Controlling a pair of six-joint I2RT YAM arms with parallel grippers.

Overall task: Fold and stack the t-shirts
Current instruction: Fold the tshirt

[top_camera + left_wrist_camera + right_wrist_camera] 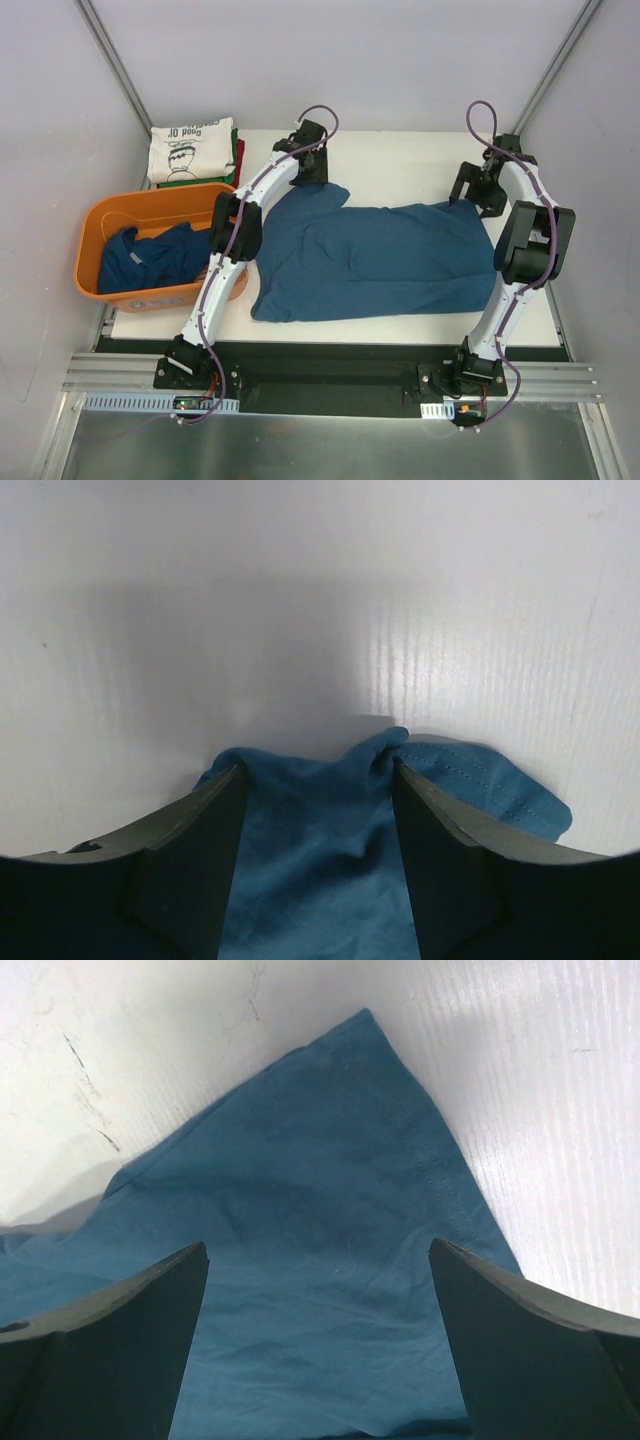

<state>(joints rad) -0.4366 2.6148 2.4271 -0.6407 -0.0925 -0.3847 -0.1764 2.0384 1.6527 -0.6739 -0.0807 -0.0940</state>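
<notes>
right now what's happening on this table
Two robot arms are working on a dark blue t-shirt spread flat on the table. The left gripper straddles a bunched bit of cloth at its far left edge, jaws apart. The right gripper hangs open over the far right corner. Another blue t-shirt lies in the orange tub; a stack of folded t-shirts sits behind it.

I see an orange tub (160, 208) well off to the left of the left gripper (313, 176), at the edge of the white table (400, 160) lying under that gripper
</notes>
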